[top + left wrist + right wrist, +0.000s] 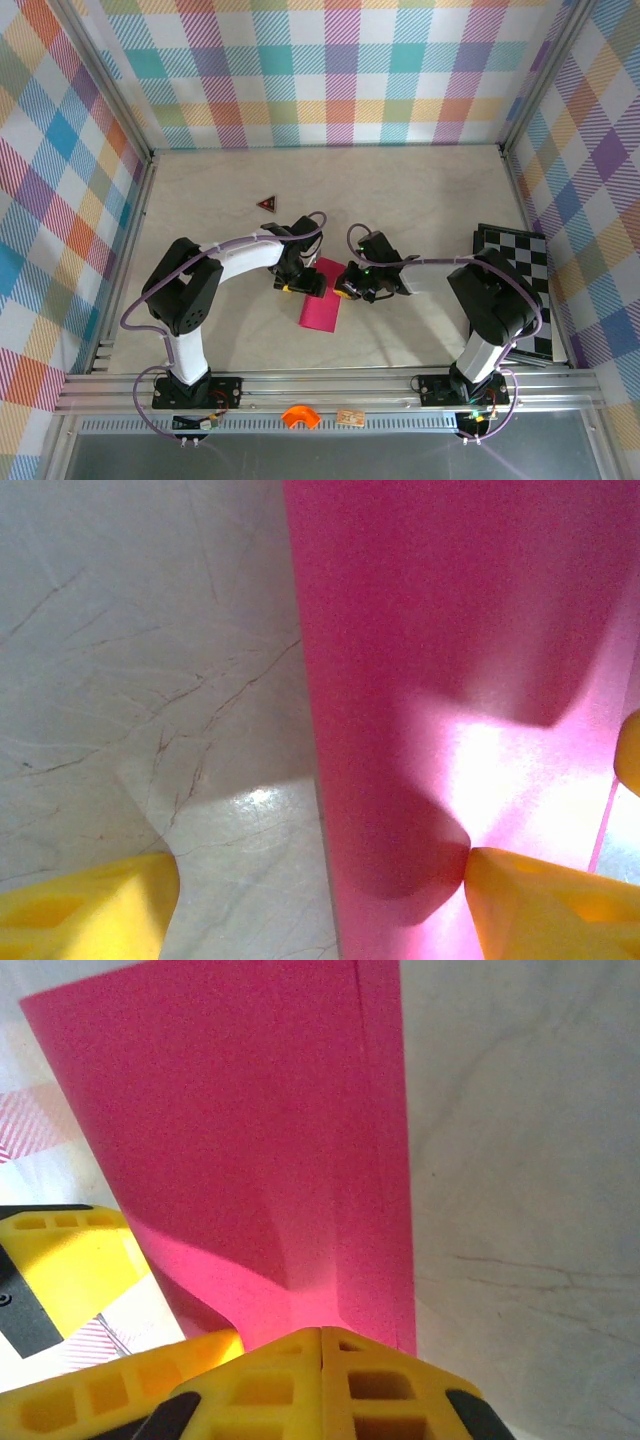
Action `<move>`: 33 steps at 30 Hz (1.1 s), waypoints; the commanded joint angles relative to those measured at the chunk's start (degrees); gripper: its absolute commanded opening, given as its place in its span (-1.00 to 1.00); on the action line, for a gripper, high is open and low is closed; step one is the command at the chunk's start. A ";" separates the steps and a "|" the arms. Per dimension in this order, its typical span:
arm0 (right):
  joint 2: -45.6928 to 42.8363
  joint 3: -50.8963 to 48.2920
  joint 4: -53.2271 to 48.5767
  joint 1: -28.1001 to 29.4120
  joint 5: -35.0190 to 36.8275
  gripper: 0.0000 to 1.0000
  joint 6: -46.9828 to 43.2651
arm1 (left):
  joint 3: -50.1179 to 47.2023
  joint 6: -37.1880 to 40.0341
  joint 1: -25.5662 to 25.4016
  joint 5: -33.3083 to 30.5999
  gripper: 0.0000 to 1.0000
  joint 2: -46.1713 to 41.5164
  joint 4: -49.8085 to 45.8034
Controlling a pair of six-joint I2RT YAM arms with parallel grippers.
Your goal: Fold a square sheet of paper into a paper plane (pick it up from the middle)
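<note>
The magenta sheet of paper [321,306], folded into a narrow strip, lies mid-counter [420,200] between both arms. Left end effector [322,865] stands wide open, one finger [540,905] resting on the paper, the other on bare counter. Right end effector [320,1338] is fully closed, pinching the strip's right side.

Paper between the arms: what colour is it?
The paper is plain magenta-pink; the right wrist view shows it best.

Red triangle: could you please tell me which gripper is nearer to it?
Left: left gripper is just in front of the triangle; right gripper lies farther right.
</note>
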 commanded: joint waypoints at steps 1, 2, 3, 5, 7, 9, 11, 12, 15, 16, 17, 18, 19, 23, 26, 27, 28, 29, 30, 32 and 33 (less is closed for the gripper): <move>1.42 1.46 1.26 0.38 -0.61 -0.86 0.22 | 0.17 2.36 0.16 -0.89 0.54 1.95 -0.85; 1.99 1.39 0.99 0.38 -0.59 -0.86 0.14 | 0.17 2.36 0.15 -1.29 0.54 1.94 -0.90; 2.63 1.30 0.81 0.38 -0.67 -0.87 0.13 | 0.26 2.36 0.12 -1.56 0.54 1.90 -0.99; 3.57 0.67 0.20 0.59 -0.37 -0.89 0.38 | 0.43 2.03 0.12 -1.61 0.54 1.53 -0.77; 4.15 -0.32 -0.28 0.65 0.20 -0.88 0.08 | 0.14 1.31 0.12 -1.87 0.54 0.72 -0.10; 4.14 -1.23 -1.69 0.65 1.14 -0.88 -0.85 | -0.44 0.17 0.16 -2.24 0.55 -0.79 1.03; 3.79 -1.60 -3.53 0.64 1.73 -0.91 -2.26 | -0.99 -1.42 0.12 -2.58 0.56 -2.54 2.26; 3.42 -1.70 -4.74 0.65 1.98 -0.92 -3.34 | -1.42 -2.52 0.12 -2.59 0.56 -3.68 3.20; 1.76 -1.69 -9.02 0.52 2.94 -0.93 -7.04 | -3.18 -6.12 0.29 -2.59 0.57 -7.17 6.62; 1.15 -1.71 -10.34 0.34 3.25 -0.93 -8.18 | -3.77 -7.47 0.37 -2.40 0.56 -8.07 7.65; 0.40 -1.87 -11.70 0.08 3.36 -0.93 -9.77 | -4.55 -9.33 0.46 -1.90 0.55 -9.08 8.93; -0.24 -2.04 -12.69 -0.42 3.15 -0.93 -11.31 | -5.41 -10.79 0.47 -1.30 0.54 -10.18 10.51; -0.82 -2.26 -13.41 -1.01 2.77 -0.93 -12.62 | -6.25 -12.11 0.47 -0.83 0.53 -11.08 11.96; -2.09 -2.41 -16.63 -3.46 0.89 -0.92 -17.97 | -10.70 -17.08 0.47 2.58 0.51 -14.41 18.71; -2.15 -2.01 -17.66 -4.57 -0.45 -0.91 -21.34 | -12.73 -19.43 0.31 4.64 0.49 -15.16 21.26; -2.11 -1.58 -18.29 -4.75 -0.57 -0.91 -22.10 | -13.68 -20.74 0.16 5.34 0.49 -15.26 22.61; -2.01 -1.25 -18.86 -4.88 -0.57 -0.91 -22.64 | -14.44 -21.80 -0.09 6.17 0.48 -15.25 23.33; -1.76 -0.81 -19.38 -5.04 -0.60 -0.91 -22.92 | -15.41 -23.16 -0.36 6.82 0.48 -15.12 26.24; -1.43 -0.42 -19.80 -5.07 -0.55 -0.91 -23.18 | -16.15 -24.26 -0.73 7.14 0.47 -14.92 27.41; -0.97 -0.07 -19.90 -5.12 -0.56 -0.91 -23.07 | -17.01 -25.25 -1.51 6.90 0.45 -14.43 28.49; -0.78 -0.13 -19.86 -5.15 -0.57 -0.91 -22.78 | -17.05 -25.33 -1.95 7.15 0.35 -13.95 28.84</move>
